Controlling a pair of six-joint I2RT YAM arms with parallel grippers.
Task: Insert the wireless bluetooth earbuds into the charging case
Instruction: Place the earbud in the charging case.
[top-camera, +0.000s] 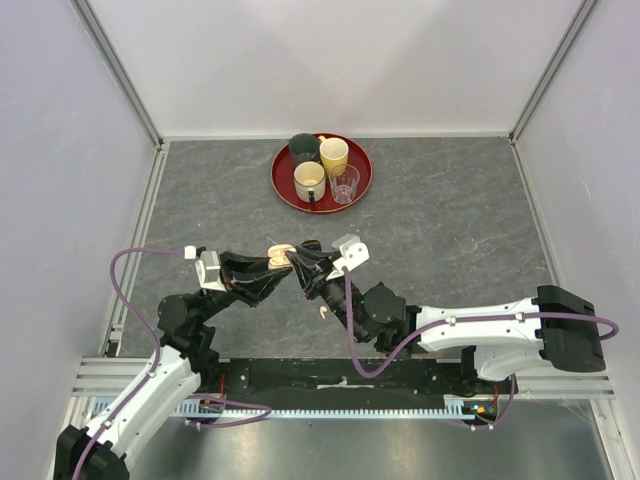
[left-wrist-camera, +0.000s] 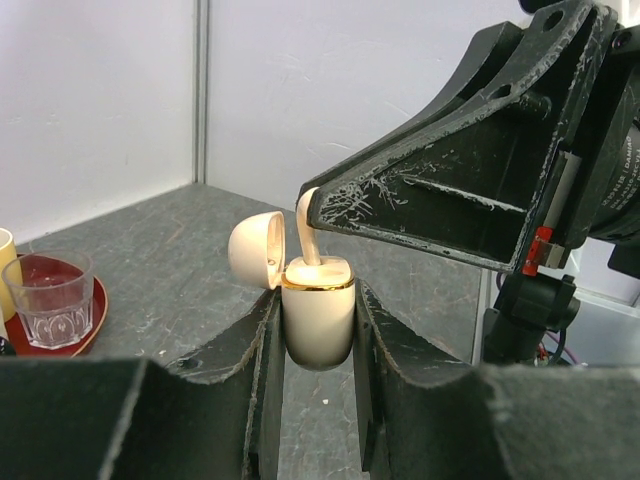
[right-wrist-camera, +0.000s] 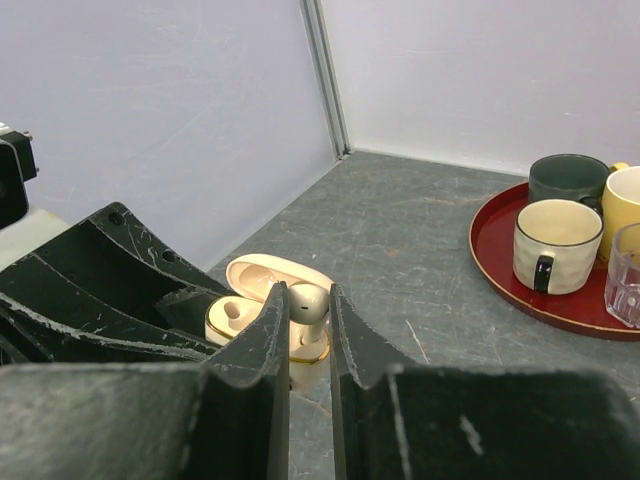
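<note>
My left gripper (left-wrist-camera: 318, 318) is shut on the cream charging case (left-wrist-camera: 318, 312), holding it upright above the table with its lid (left-wrist-camera: 256, 248) hinged open. My right gripper (right-wrist-camera: 308, 302) is shut on a cream-white earbud (right-wrist-camera: 311, 298). The earbud's stem (left-wrist-camera: 308, 236) dips into the case's right slot. The left slot (right-wrist-camera: 232, 312) is empty. In the top view the two grippers meet tip to tip at the case (top-camera: 282, 252), mid-table. A tiny white piece (top-camera: 323, 312), perhaps another earbud, lies beside the right arm. No black earbuds are in view.
A round red tray (top-camera: 366, 180) stands at the back centre with a dark green mug (top-camera: 303, 147), a yellow mug (top-camera: 334, 155), a cream mug (top-camera: 309, 180) and a clear glass (top-camera: 344, 184). White walls enclose the grey table.
</note>
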